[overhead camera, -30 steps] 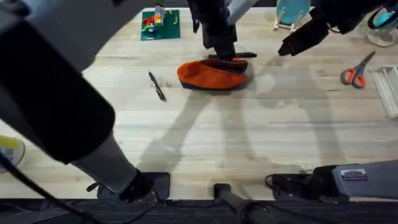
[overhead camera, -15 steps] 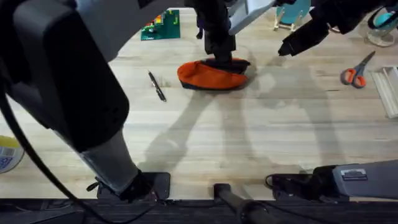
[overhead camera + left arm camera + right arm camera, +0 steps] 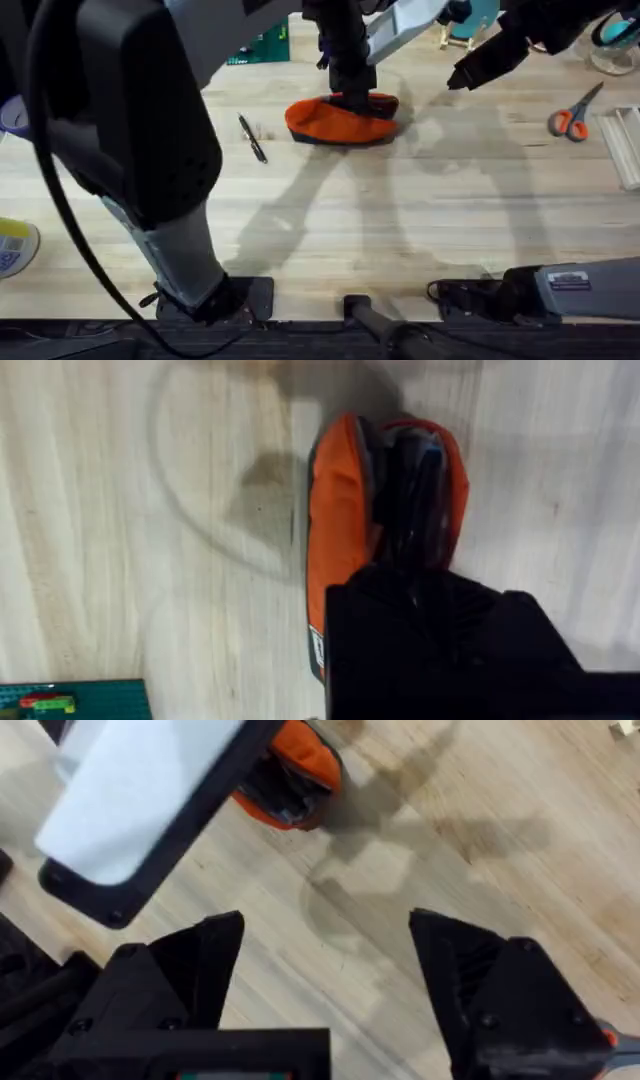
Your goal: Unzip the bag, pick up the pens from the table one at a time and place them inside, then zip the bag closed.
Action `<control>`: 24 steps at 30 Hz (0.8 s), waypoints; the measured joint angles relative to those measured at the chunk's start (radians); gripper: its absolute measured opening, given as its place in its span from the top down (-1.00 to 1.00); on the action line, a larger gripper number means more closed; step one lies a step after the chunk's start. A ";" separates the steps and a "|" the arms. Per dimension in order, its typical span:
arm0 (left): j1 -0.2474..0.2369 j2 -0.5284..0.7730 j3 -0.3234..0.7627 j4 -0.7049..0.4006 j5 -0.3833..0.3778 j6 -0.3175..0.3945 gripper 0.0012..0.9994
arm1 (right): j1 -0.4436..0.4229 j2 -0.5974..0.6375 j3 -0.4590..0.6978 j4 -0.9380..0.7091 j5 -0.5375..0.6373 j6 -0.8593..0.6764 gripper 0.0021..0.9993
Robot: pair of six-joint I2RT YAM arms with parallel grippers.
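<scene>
At the far middle of the table [image 3: 330, 230] the orange bag [image 3: 335, 122] lies on its side, navy base along the near edge, mouth gaping — the left wrist view shows the dark lining open. The left gripper [image 3: 350, 95] is down at the bag's far edge, right over the opening; whether its fingers are apart or closed on something I cannot tell, the wrist body hides them. The right gripper [image 3: 325, 980] hangs above bare wood to the right of the bag, fingers spread wide, holding nothing. One black pen [image 3: 252, 138] lies on the table to the left of the bag, near but not touching. Orange-handled scissors [image 3: 574, 115] sit well off to the right. Judgement: the bag is soft, light fabric, will crumple and slide if pushed, so one gripper should pin an end or the rim while the other works the zipper pull. The pen looks thin, stiff, smooth, likely to roll — best pinched across the barrel near the middle, fingers straddling it from above.
</scene>
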 joint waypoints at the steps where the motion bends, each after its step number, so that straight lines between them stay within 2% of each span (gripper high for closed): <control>1: 0.000 0.001 0.000 -0.005 0.000 -0.001 0.92 | 0.000 0.000 0.000 0.000 0.000 0.000 -0.99; 21: 0.000 0.047 0.001 -0.005 0.000 -0.012 0.92 | 0.000 0.000 0.000 0.000 0.000 0.000 -0.99; 22: 0.000 0.047 0.001 -0.005 0.000 -0.011 0.89 | 0.000 0.000 0.000 0.000 0.000 0.000 -0.99; 24: 0.000 0.047 0.001 -0.005 0.000 -0.012 0.70 | 0.000 0.000 0.000 0.000 0.000 0.000 -0.99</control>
